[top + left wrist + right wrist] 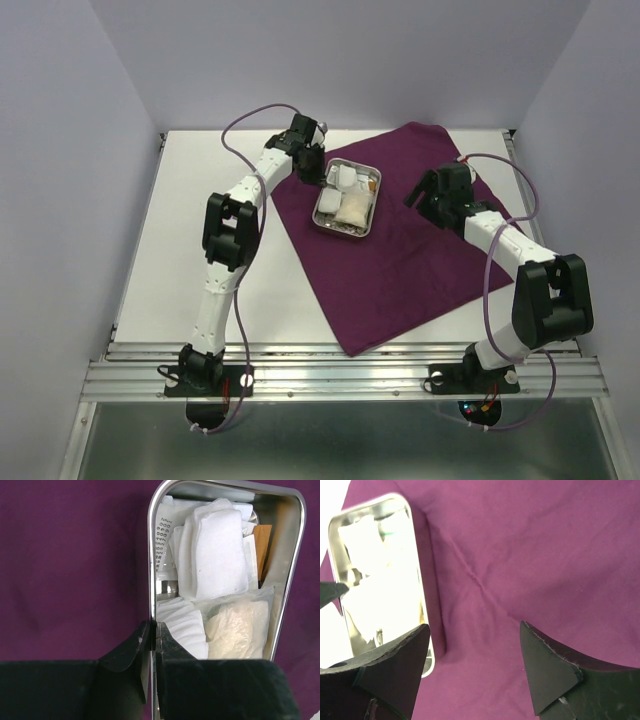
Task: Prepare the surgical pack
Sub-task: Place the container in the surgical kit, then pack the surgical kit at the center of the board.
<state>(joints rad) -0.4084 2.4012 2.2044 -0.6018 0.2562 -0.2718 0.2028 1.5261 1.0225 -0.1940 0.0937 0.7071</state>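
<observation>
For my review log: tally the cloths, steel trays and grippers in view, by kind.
purple cloth: 1
steel tray: 1
grippers: 2 (left gripper, right gripper)
Total: 4

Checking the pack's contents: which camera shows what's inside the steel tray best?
Left wrist. The steel tray fills about half the frame, so the gauze squares and a clear packet are distinct. The top external view shows the tray small, contents just pale shapes; the right wrist view shows them overexposed to white.
</observation>
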